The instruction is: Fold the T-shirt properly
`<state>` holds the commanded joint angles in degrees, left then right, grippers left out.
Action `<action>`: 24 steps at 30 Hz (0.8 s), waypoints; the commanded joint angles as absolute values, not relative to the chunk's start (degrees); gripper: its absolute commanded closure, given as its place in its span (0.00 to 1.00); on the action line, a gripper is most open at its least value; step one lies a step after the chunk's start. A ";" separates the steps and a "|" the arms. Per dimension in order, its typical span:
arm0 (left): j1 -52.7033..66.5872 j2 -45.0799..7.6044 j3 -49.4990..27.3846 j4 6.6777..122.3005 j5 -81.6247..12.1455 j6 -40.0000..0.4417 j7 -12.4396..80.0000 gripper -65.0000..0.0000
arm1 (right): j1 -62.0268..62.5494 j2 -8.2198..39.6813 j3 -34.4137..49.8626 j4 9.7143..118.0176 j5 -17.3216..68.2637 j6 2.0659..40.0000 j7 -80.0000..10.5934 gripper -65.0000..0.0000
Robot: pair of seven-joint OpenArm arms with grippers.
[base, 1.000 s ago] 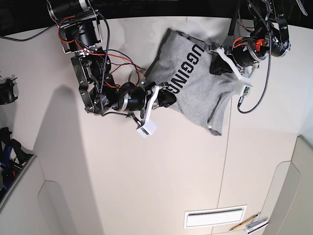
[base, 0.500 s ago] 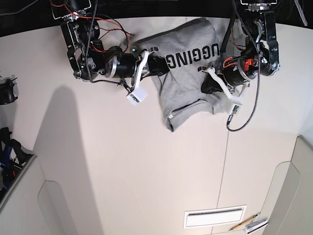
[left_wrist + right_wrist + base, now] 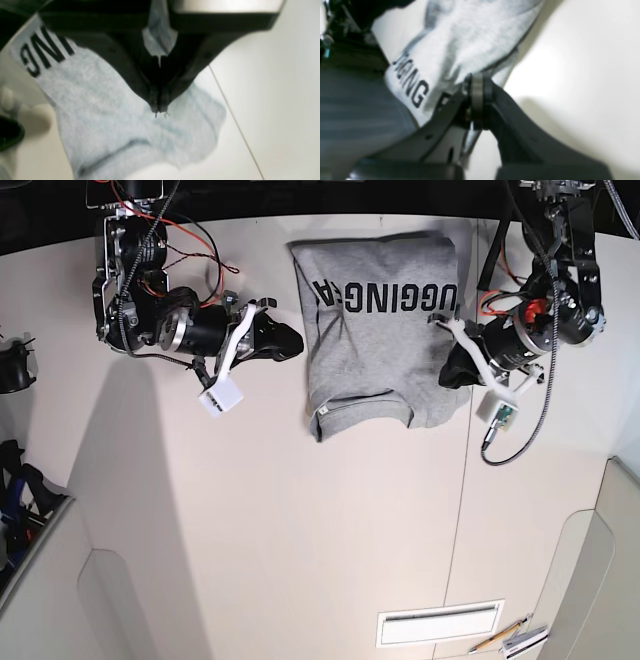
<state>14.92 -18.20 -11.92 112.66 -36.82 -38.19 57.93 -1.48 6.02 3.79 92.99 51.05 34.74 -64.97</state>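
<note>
The heather-grey T-shirt (image 3: pixel 372 355) lies at the back middle of the table, its black lettering (image 3: pixel 385 297) running across the top and a hemmed edge at the front. My right gripper (image 3: pixel 291 341) sits at the shirt's left edge. In the right wrist view this gripper (image 3: pixel 476 83) is shut with grey cloth of the T-shirt (image 3: pixel 475 37) pinched in it. My left gripper (image 3: pixel 449 370) is at the shirt's right edge. The left wrist view shows it (image 3: pixel 159 110) shut, with no cloth between the fingers, above the spread T-shirt (image 3: pixel 100 120).
A seam (image 3: pixel 464 510) runs down the white table. A white slotted plate (image 3: pixel 440 623) and pens (image 3: pixel 508 639) lie at the front right. A black object (image 3: pixel 14 366) sits at the left edge. The dark back edge of the table is just behind the shirt.
Both arms have drawn apart, the right gripper going left and the left gripper going right and forward. The shirt has swung round and stretched flatter, its lettering now running level.
</note>
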 joint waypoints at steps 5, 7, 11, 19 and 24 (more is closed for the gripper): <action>26.59 -18.24 -22.35 120.27 -41.74 -39.90 60.71 1.00 | -3.01 12.51 4.78 93.82 55.94 34.76 -67.77 1.00; 32.58 -18.24 -26.09 123.17 -43.86 -40.00 61.12 1.00 | -5.04 14.94 4.75 93.91 57.01 34.83 -67.94 1.00; 42.37 -18.20 -30.89 125.67 -45.67 -40.00 61.23 1.00 | -9.72 18.63 4.75 94.26 59.31 35.00 -68.03 1.00; 59.96 -17.96 -31.05 125.67 -45.15 -40.00 63.46 1.00 | -22.41 24.88 1.78 94.43 61.08 35.86 -69.10 1.00; 66.59 -17.96 -31.05 125.49 -43.27 -40.00 65.95 1.00 | -27.86 27.79 -7.29 94.41 60.05 35.83 -69.06 1.00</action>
